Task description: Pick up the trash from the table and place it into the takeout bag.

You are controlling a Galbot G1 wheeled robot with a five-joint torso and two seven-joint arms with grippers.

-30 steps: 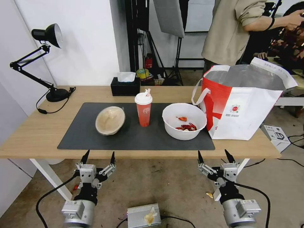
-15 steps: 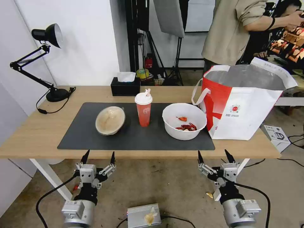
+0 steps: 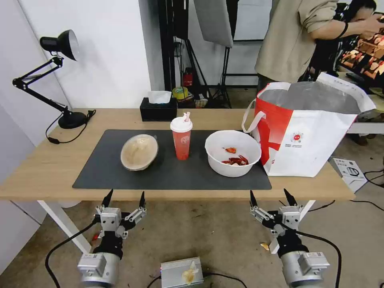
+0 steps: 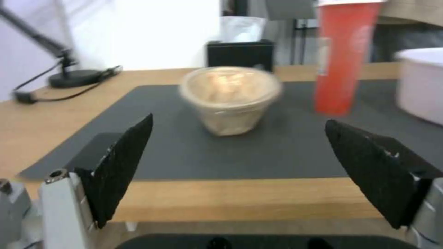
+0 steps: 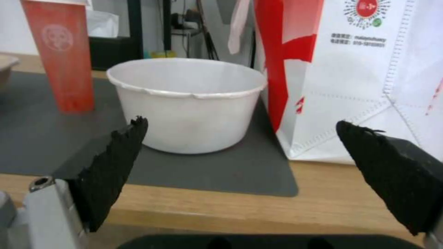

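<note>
The head camera is looking forward and down from above, taking in the whole table [image 3: 48, 168] from its near edge, with the left end effector [image 3: 124, 199] and right end effector [image 3: 270, 197] hanging low in front of that edge. The left wrist camera is sitting low, about level with the tabletop, peering between its fingers [image 4: 121, 162] at the beige bowl [image 4: 229, 98] nearby. The right wrist camera is looking likewise at the white bowl [image 5: 187, 103] and takeout bag [image 5: 369, 79], close up. Both wrist views are sharing the red cup [image 4: 344, 55] between the two bowls.
</note>
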